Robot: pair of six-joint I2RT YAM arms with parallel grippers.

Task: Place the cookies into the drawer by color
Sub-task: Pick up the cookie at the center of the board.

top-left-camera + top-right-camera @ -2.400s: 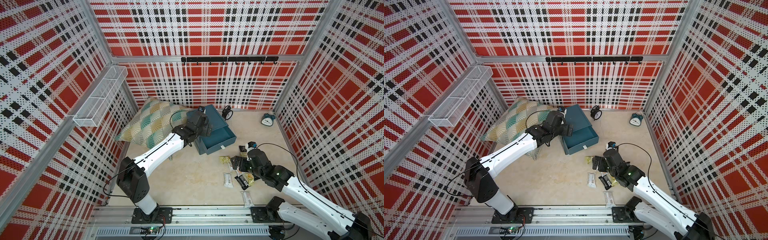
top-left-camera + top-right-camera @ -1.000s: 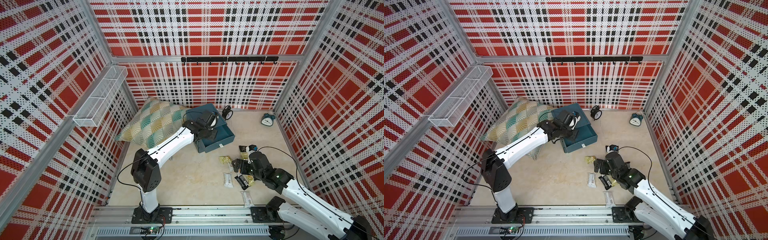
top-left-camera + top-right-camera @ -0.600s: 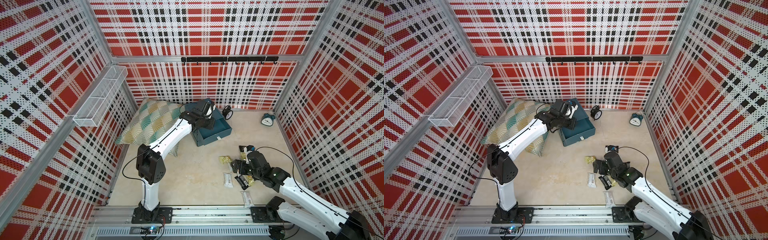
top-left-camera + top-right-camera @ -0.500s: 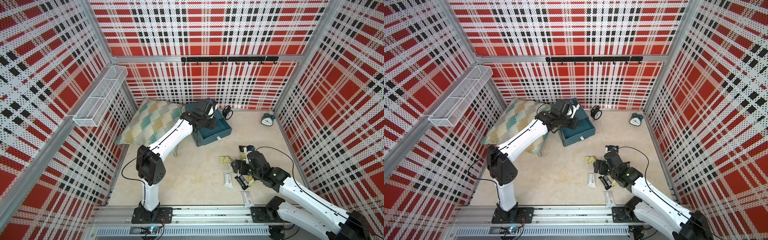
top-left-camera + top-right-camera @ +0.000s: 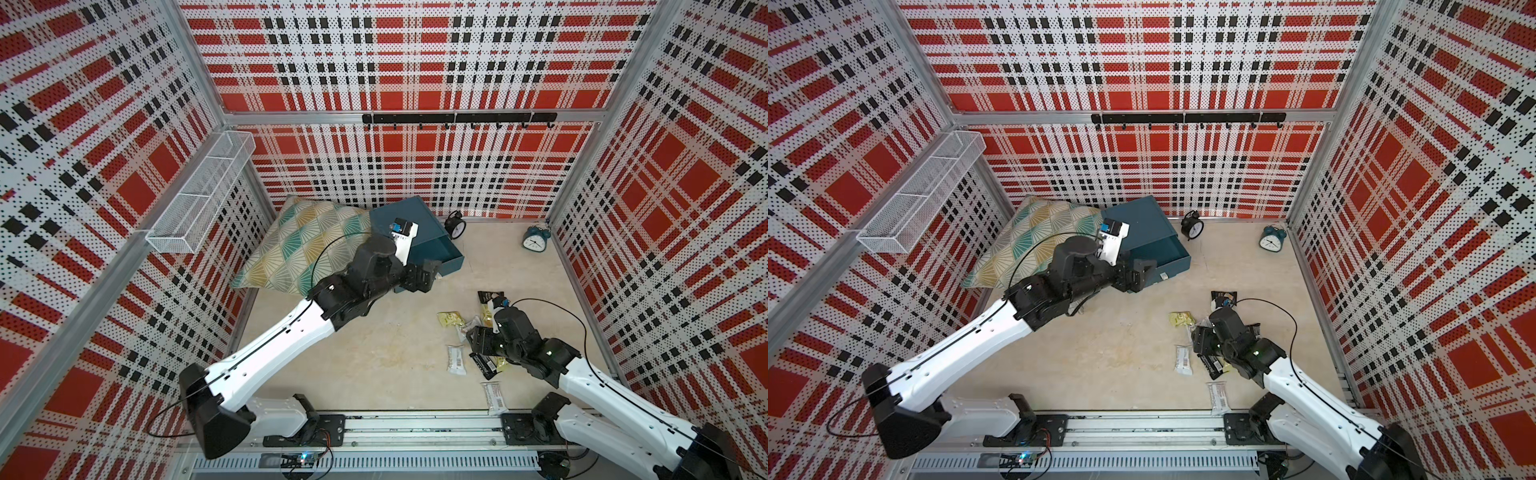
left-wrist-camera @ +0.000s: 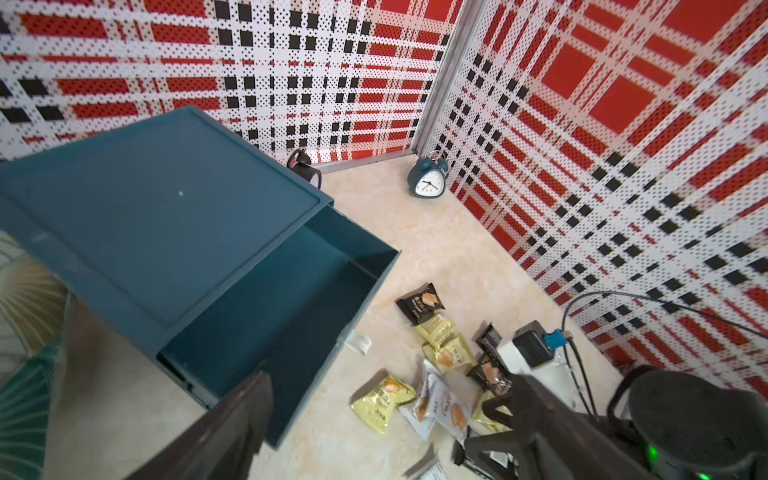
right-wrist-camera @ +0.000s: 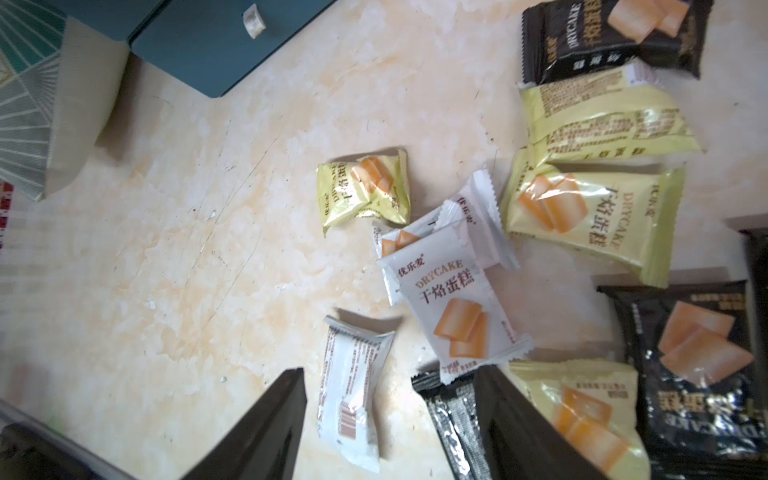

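The drawer (image 5: 409, 218) is a teal cabinet at the back, its top drawer (image 6: 291, 299) pulled out and bare inside as far as it shows. The cookies (image 5: 478, 328) lie scattered on the floor at the right in white, yellow and black wrappers. My left gripper (image 5: 424, 276) is open and empty at the open drawer's front left corner, seen also in a top view (image 5: 1142, 272). My right gripper (image 7: 388, 428) hangs low over the pile, jaws apart. A white packet (image 7: 353, 395) and a black packet (image 7: 453, 415) lie between its fingers (image 7: 266, 424), ungripped.
A patterned pillow (image 5: 307, 245) leans left of the cabinet. A black clock (image 5: 454, 218) and a teal clock (image 5: 535, 239) stand by the back wall. A wire basket (image 5: 199, 195) hangs on the left wall. One white packet (image 5: 493, 398) lies near the front rail.
My left gripper has come up from over the cabinet to the drawer's front corner. The right gripper's jaws have narrowed over the packets.
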